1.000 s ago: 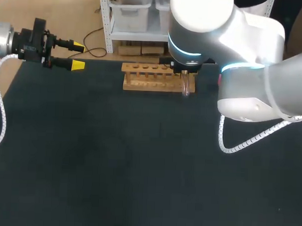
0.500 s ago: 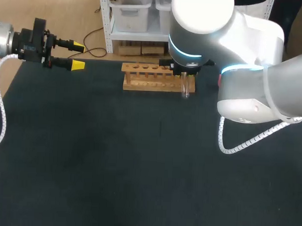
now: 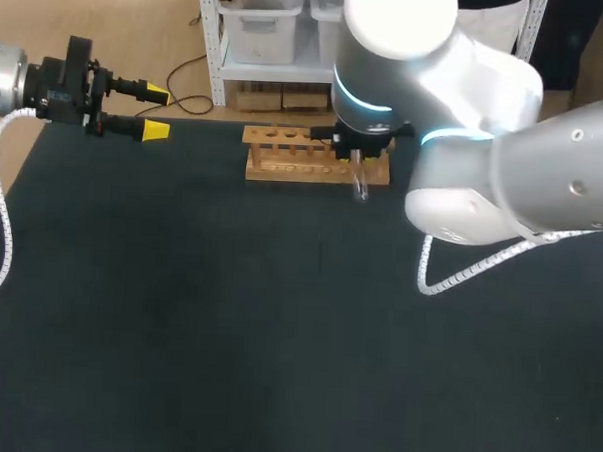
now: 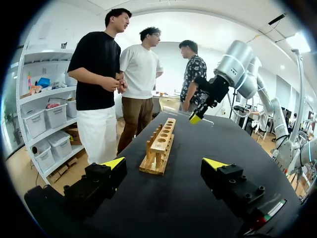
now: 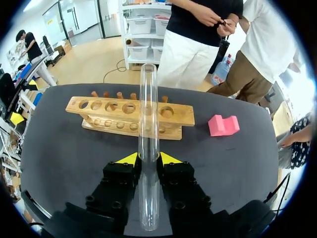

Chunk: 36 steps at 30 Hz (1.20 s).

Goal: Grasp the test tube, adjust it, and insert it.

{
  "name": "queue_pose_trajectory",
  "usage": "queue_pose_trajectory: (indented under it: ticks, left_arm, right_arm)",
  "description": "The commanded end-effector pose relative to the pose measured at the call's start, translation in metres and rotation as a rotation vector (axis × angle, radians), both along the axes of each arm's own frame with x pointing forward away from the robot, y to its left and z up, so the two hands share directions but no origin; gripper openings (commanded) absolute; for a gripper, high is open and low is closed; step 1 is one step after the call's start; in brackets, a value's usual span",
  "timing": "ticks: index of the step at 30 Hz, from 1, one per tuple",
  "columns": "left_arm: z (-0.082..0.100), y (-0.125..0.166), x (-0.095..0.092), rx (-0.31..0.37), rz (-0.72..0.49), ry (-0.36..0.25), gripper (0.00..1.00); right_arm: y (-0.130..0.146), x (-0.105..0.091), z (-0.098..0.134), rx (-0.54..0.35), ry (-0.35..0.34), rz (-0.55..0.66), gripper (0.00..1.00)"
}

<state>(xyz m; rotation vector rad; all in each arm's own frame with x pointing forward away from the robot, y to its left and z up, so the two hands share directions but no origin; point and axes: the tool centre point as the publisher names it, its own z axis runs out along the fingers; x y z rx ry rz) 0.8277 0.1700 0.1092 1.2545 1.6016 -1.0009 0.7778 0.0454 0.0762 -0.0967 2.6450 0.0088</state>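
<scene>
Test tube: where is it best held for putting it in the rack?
Near its middle, fingers pinching from two sides, as the right gripper does now. The tube is long, thin and round, so that probably leaves a free end to enter a hole in the rack.

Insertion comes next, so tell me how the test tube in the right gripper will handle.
The test tube looks like clear thin glass, so probably rigid, light and fragile under squeezing. Its smooth round wall may slip or twist between the narrow yellow tips of the right gripper. Released on the table rather than in the wooden rack, it would likely roll.
</scene>
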Motion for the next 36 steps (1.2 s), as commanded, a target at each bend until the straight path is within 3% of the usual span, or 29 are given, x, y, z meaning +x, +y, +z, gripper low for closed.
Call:
queue_pose_trajectory:
  ticks: [1,36]
  left_arm:
    - [0.000,0.000,-0.002,0.000,0.003,-0.003,1.00]
    - [0.000,0.000,-0.002,0.000,0.003,-0.003,1.00]
  right_arm:
    - [0.004,0.008,-0.004,-0.005,0.021,0.003,0.00]
    - [0.010,0.031,-0.026,-0.017,0.077,0.034,0.00]
